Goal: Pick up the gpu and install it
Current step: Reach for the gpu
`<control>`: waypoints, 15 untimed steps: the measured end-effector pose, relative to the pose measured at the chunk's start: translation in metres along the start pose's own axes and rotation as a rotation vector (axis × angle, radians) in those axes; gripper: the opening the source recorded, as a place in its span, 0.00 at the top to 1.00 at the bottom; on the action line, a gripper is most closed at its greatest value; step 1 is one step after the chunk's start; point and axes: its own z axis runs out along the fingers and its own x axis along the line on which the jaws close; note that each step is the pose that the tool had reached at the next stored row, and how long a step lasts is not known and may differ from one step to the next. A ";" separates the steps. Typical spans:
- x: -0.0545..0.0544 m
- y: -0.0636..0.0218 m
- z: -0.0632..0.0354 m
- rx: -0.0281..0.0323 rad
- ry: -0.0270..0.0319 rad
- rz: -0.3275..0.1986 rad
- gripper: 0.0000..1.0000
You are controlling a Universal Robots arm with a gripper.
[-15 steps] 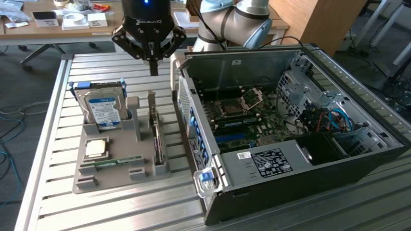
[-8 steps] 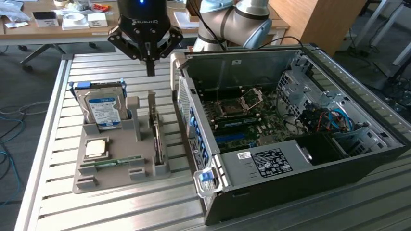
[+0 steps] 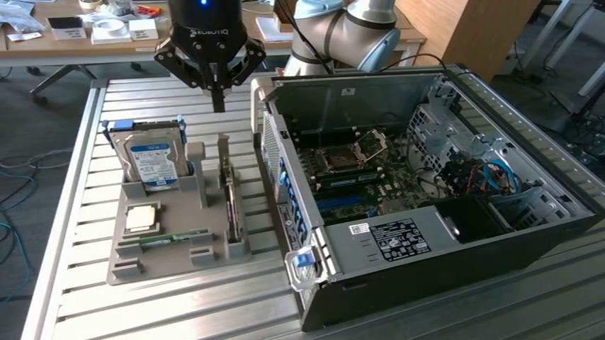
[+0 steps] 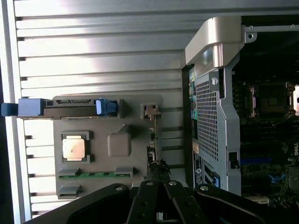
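Observation:
The gpu stands on its edge in a slot of the grey holder, a thin dark card between the holder's upright posts. In the wrist view the gpu shows edge-on as a dark strip at the holder's side. My gripper hangs above the table, over the card's near end, with its black fingers shut and nothing between them. The gripper reaches into the wrist view over the card's lower end.
A silver hard drive with a blue-white label stands in the holder, beside a square processor and a green RAM stick. The open computer case lies at the exterior view's right, motherboard exposed. Slatted metal table underneath.

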 end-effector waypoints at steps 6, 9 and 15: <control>0.002 -0.0001 -0.0001 0.0000 0.0000 0.000 0.89; 0.002 -0.0001 -0.0001 0.0000 0.0001 0.000 0.89; 0.002 -0.0009 -0.0001 0.0000 0.0001 0.000 0.89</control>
